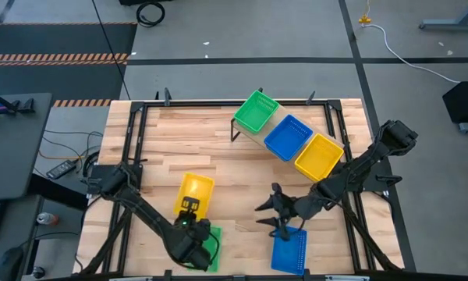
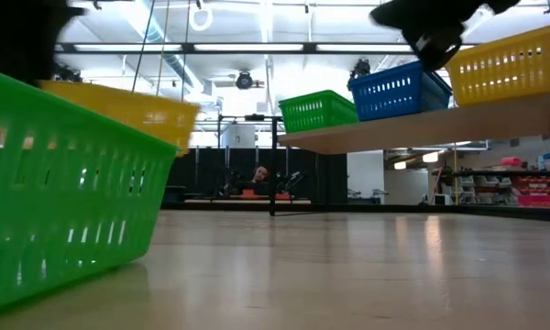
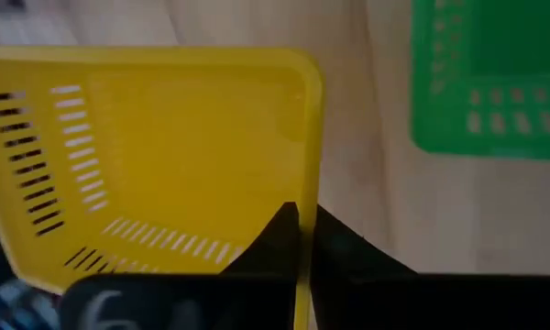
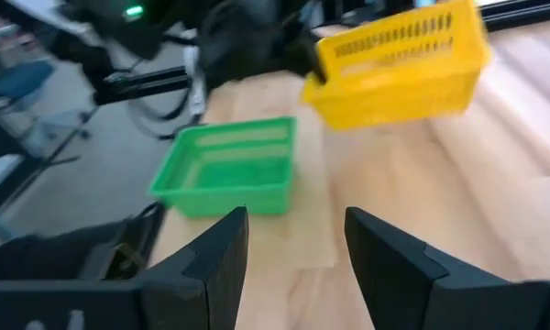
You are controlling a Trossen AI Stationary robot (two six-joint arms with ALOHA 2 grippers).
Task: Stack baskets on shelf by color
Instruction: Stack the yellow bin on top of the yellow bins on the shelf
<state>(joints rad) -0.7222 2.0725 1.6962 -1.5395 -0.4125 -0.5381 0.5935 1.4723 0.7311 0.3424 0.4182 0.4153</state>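
Observation:
The tilted wooden shelf (image 1: 277, 144) holds a green basket (image 1: 255, 111), a blue basket (image 1: 288, 136) and a yellow basket (image 1: 319, 154) in a row. My left gripper (image 1: 189, 208) is shut on another yellow basket (image 1: 196, 190), which is raised above the table. A green basket (image 1: 210, 243) rests on its bottom on the table beside the left arm. My right gripper (image 1: 267, 215) is open and empty, just beyond a blue basket (image 1: 289, 251) that lies flat near the table's near edge. My left gripper pinches one wall of the yellow basket (image 3: 304, 188) at its near end, one finger (image 3: 277, 234) inside the basket and one (image 3: 341, 243) outside. It comes from the table's near side. The basket is lifted clear of the table and tilted, as the right wrist view (image 4: 399, 64) shows.
A black metal frame (image 1: 218, 103) borders the wooden tabletop. The shelf stands on thin black legs (image 1: 235, 131) at the far right. Bare wood lies in the table's middle (image 1: 234, 176) and far left (image 1: 171, 133).

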